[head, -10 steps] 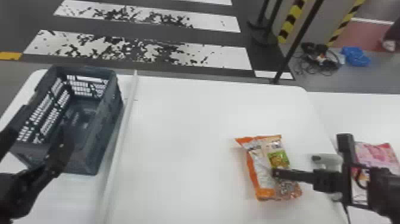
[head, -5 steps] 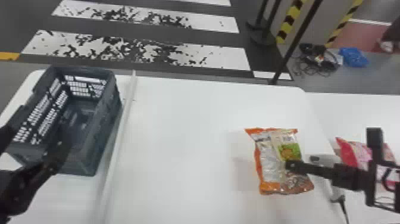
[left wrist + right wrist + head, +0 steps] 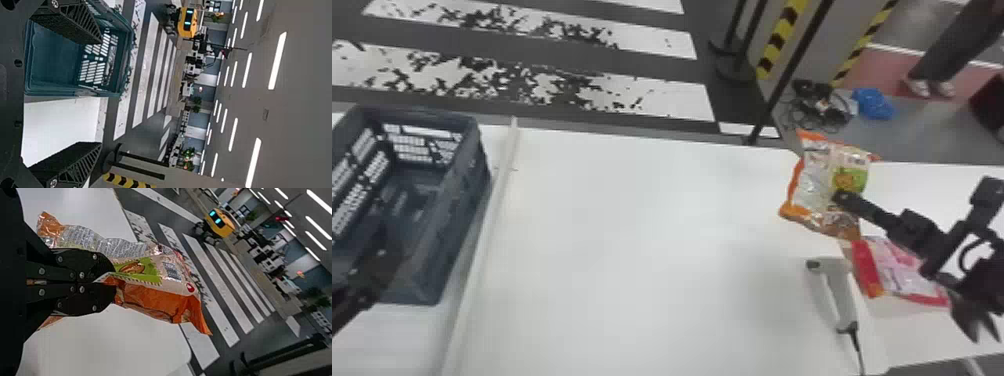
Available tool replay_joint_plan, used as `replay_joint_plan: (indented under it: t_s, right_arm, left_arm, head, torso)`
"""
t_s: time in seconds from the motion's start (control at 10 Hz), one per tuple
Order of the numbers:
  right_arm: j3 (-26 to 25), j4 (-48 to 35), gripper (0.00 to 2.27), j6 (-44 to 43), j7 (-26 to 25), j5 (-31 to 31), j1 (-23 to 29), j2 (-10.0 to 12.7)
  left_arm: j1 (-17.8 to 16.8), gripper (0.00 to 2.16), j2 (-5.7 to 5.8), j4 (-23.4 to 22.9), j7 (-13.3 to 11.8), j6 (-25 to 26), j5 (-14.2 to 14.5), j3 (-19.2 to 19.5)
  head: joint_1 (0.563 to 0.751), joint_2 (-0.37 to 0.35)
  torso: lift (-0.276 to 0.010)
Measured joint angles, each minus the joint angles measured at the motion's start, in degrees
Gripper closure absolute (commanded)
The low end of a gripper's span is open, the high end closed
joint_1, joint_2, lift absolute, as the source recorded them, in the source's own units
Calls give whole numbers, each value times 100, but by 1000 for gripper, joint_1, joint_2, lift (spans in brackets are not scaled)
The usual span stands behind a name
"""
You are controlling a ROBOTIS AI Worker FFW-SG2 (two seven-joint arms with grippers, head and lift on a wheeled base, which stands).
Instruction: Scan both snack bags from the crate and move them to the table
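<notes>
In the head view my right gripper [image 3: 842, 199] holds the orange-edged snack bag [image 3: 814, 187] above the table's right end. The right wrist view has that gripper [image 3: 113, 282] shut on the bag [image 3: 156, 301], pinching its middle. A pink snack bag [image 3: 899, 272] lies at the right, below the held bag, beside the white scanner [image 3: 837, 290] with its cable. At the left, my left gripper [image 3: 379, 265] is over the dark crate [image 3: 469, 200]; in the left wrist view this gripper [image 3: 98, 94] stands open, the crate [image 3: 51, 58] beyond it.
The white table [image 3: 632, 240] spans the middle, with a raised pale strip [image 3: 482, 240] running beside the crate. A second white surface [image 3: 922, 200] adjoins at the right. Beyond the table stand dark posts [image 3: 782, 75], with cables on the floor.
My right gripper has moved right and away from the robot, carrying the orange-edged bag from over the table's middle right to its far right corner. The head view has also shifted slightly.
</notes>
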Motion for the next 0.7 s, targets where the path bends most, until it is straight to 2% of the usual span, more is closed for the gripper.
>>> replay_joint_plan:
  t_s: [0.1, 0.2, 0.4, 0.5, 0.7]
  right_arm:
    - [-110, 428, 2243, -576, -494, 0, -277, 2]
    - [-137, 813, 2243, -1234, -1184, 12, -531, 0]
    - [-75, 1482, 2240, -2133, -2164, 94, -884, -18]
    - [-24, 1945, 2240, -2577, -2530, 137, -1034, -46]
    - [44, 3359, 2165, -3401, -2813, 363, -1411, -288]
  left_arm:
    - [6, 76, 0, -1, 17, 20, -34, 0]
    - [8, 76, -1, -23, 22, 34, -59, -5]
    - [9, 76, -11, -48, 28, 40, -110, -58]
    - [9, 76, -8, -46, 28, 41, -114, -77]
    - [4, 76, 7, -12, 3, 32, -114, -88]
  head:
    - [695, -346]
    - [695, -350]
    - [695, -350]
    - [695, -350]
    - [695, -350]
  torso:
    - [-87]
    - [-87]
    - [-87]
    - [-87]
    - [-87]
